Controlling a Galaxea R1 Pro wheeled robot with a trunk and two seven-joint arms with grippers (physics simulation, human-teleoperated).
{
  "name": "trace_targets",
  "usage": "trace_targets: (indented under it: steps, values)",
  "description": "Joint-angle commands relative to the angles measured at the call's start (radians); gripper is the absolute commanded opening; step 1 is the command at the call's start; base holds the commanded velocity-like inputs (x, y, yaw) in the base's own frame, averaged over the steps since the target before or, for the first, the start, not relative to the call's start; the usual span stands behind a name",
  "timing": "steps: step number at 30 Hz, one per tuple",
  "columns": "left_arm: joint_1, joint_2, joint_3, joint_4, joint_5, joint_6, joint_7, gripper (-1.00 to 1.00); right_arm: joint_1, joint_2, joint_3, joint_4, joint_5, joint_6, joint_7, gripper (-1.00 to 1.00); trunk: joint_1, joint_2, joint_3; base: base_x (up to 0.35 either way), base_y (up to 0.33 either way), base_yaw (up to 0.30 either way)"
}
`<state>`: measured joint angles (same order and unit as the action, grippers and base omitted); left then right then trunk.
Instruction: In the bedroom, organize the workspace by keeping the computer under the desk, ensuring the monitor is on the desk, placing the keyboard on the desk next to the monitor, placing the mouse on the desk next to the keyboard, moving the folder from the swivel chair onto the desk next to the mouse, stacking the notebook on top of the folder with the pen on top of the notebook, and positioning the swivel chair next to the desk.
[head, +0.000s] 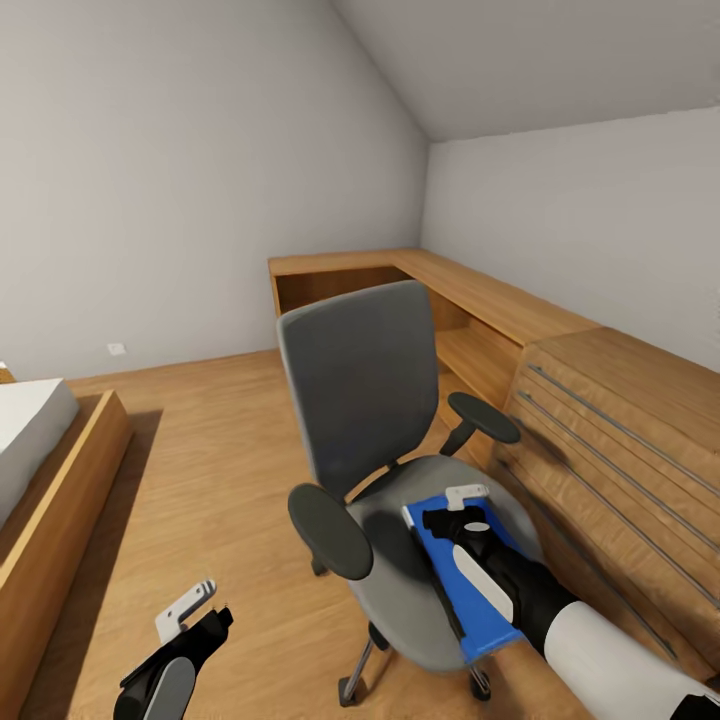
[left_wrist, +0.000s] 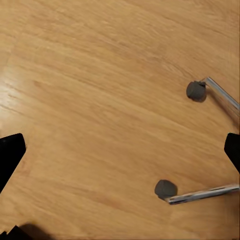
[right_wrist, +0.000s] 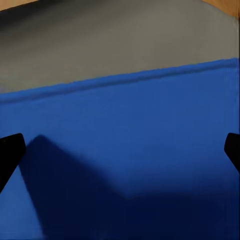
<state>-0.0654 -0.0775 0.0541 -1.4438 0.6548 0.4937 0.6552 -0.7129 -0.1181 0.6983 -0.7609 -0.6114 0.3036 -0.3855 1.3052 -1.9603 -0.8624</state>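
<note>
The flat bright blue folder (head: 462, 585) lies on the seat of the grey upholstered swivel chair (head: 362, 400), directly beneath the right hand (head: 466, 507), which hovers over it pointing down. In the right wrist view its black fingertips (right_wrist: 10, 152) sit spread wide at either edge, with blue cover below and nothing between them, so that hand is released; whether it already touches the cover I cannot tell. The left hand (head: 195, 610) hangs low over the wooden floor (left_wrist: 100, 100) beside the chair's chrome castor legs (left_wrist: 197, 194), likewise spread and empty. The step in hand looks like picking up the folder; next the right hand must catch an edge of so flat a thing.
</note>
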Motion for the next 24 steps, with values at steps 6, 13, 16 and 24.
trace_targets:
  steps: [6,13,16,24]
  values:
    - [-0.001,-0.001,0.001,0.000,0.008,0.003,0.006,1.00,0.000,-0.002,0.008,0.060,-0.021,0.002,-0.007,1.00,0.000,0.000,-0.001,-0.090,-0.021,0.000]
    - [-0.001,-0.001,0.001,0.001,0.008,0.003,0.006,1.00,0.000,-0.002,0.009,0.061,-0.021,0.002,-0.007,1.00,0.000,0.000,-0.001,-0.011,-0.003,0.000]
    - [-0.001,-0.001,0.001,0.002,0.008,0.003,0.006,1.00,0.000,-0.002,0.009,0.061,-0.021,0.002,-0.007,1.00,0.000,0.000,-0.001,-0.002,0.000,0.000]
    - [-0.001,-0.001,0.002,0.004,0.008,0.003,0.006,1.00,0.000,-0.002,0.009,0.061,-0.021,0.001,-0.007,1.00,0.000,0.000,-0.001,0.000,0.000,0.000]
